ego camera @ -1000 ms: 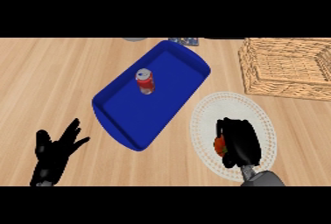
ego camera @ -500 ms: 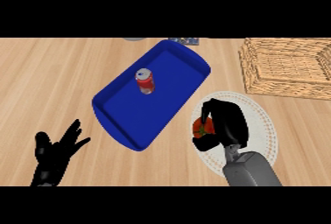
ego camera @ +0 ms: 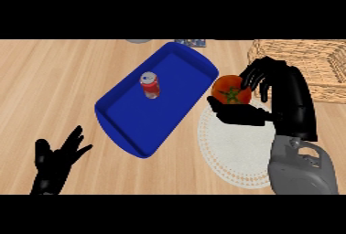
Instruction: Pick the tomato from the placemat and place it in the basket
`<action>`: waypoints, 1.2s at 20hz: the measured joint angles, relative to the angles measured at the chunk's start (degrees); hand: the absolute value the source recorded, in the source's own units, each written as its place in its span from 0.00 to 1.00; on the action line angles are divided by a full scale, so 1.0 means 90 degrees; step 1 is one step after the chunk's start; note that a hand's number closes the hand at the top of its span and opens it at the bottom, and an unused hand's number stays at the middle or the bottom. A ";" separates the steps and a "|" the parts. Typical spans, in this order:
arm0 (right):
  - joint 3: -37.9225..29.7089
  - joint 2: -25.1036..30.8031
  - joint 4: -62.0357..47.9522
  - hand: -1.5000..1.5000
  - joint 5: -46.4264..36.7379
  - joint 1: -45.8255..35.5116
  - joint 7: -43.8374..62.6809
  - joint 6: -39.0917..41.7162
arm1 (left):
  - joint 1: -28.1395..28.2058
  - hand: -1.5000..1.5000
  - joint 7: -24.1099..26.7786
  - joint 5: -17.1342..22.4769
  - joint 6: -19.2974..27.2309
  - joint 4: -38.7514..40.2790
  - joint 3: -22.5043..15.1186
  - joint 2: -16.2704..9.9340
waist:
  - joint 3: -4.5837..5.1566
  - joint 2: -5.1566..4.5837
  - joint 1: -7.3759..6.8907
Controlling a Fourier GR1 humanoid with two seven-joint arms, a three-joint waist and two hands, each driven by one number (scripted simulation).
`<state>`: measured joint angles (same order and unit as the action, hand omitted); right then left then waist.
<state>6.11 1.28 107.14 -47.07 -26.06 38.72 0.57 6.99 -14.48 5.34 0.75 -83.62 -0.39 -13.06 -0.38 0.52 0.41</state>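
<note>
Tomato (ego camera: 230,91) gripped in curled fingers (ego camera: 251,78) of right hand (ego camera: 270,98), raised over white placemat (ego camera: 233,146), short of basket (ego camera: 307,61). Beside it, blue tray (ego camera: 132,123) carrying red can (ego camera: 151,85), label unreadable. Left hand (ego camera: 54,164) spread, resting lower left on counter (ego camera: 47,87).

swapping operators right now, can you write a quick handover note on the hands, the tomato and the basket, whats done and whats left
Right hand: shut on the round red tomato, holding it up over the far edge of the round white lace placemat, beside the blue rectangular plastic tray.
Left hand: open, resting at the lower left, fingers up, holding nothing.
Woven wicker basket: at the far right of the counter, beyond the right hand; nothing visible inside it.
Done: tomato picked off the placemat.
Left: carry it to the basket and release it there.
Also: a small red can stands on the tray, not part of the job.
</note>
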 measured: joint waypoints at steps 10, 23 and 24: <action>-0.2032 0.1306 -0.0077 1.00 0.0812 -0.1857 0.1051 0.0966 | 0.0007 0.50 0.0018 -0.0058 -0.0006 -0.0033 -0.0011 0.0096 | -0.0001 -0.0015 -0.0052; -0.2992 0.2674 -0.3001 1.00 0.1152 -0.2760 -0.0308 0.0727 | -0.0029 0.50 -0.0157 -0.0166 -0.0036 -0.0146 -0.0019 0.0146 | -0.0001 -0.0049 -0.0137; -0.2992 0.2738 -0.3307 1.00 0.1122 -0.2868 -0.0449 0.0657 | -0.0026 0.50 -0.0114 -0.0176 -0.0052 -0.0137 -0.0033 0.0161 | -0.0001 -0.0054 -0.0151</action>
<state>-20.82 25.92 77.38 -36.97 -51.87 34.68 6.49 6.76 -15.51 3.75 0.28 -84.84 -0.69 -11.61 -0.40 0.03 -0.96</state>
